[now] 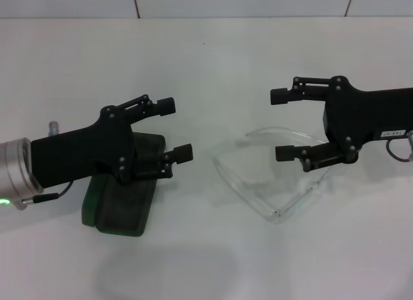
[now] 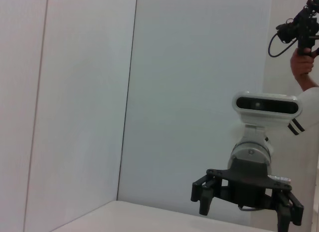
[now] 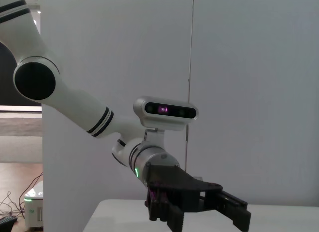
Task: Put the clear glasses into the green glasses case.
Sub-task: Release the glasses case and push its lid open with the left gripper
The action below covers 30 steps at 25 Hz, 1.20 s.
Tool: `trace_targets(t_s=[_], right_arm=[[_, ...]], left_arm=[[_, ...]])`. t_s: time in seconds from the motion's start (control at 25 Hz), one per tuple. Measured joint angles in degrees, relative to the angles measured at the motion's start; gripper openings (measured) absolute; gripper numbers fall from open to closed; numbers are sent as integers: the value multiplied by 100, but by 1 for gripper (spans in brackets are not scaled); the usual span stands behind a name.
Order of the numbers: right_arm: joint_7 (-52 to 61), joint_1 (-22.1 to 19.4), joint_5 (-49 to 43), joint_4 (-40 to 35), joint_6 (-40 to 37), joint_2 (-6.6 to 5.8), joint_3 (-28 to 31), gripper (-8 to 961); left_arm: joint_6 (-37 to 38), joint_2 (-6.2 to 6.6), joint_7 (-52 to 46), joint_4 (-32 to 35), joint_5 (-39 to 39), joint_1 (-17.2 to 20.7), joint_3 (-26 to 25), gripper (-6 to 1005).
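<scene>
Now the left gripper (image 1: 171, 130) hangs wide open, its two fingers spread far apart with nothing between them. It hovers over the far end of the green glasses case (image 1: 122, 203), and the black arm hides much of the case. The case lies open and flat on the white counter (image 1: 193, 68), toward the counter's left side and near its front edge. Its long side runs from the front edge toward the back, leaning a little to the right.

The right gripper (image 1: 281, 124) is wide open too and holds nothing. It hovers over the clear glasses (image 1: 271, 184), its lower finger well above them. The glasses lie on the counter, right of the middle, well apart from the case. Their arms are folded out. The front lens runs slantwise, from the back right toward the front left, and the arms point toward the back left.
</scene>
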Motion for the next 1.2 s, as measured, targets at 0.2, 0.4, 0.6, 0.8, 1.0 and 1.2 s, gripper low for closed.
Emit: trace_targets(t_s=[0.2, 0.4, 0.6, 0.8, 1.0, 1.2], right_arm=[[-42, -40, 4, -1, 152, 59, 234, 859], [-53, -72, -188, -8, 171, 72, 374, 859], [-68, -43, -295, -13, 160, 110, 372, 859], [-71, -73, -297, -16, 199, 113, 380, 859], [-66, -66, -298, -17, 235, 101, 383, 859], [-74, -63, -298, -17, 317, 75, 418, 859]], left_arm=[[0, 6, 16, 0, 0, -1, 3, 880], [-1, -20, 31, 0, 8, 58, 1, 880], [-4, -29, 23, 0, 8, 88, 5, 880], [1, -5, -344, 269, 9, 151, -34, 879], [-103, 104, -2193, 1839, 392, 438, -204, 879], [-850, -224, -4069, 3097, 2016, 627, -1212, 880]])
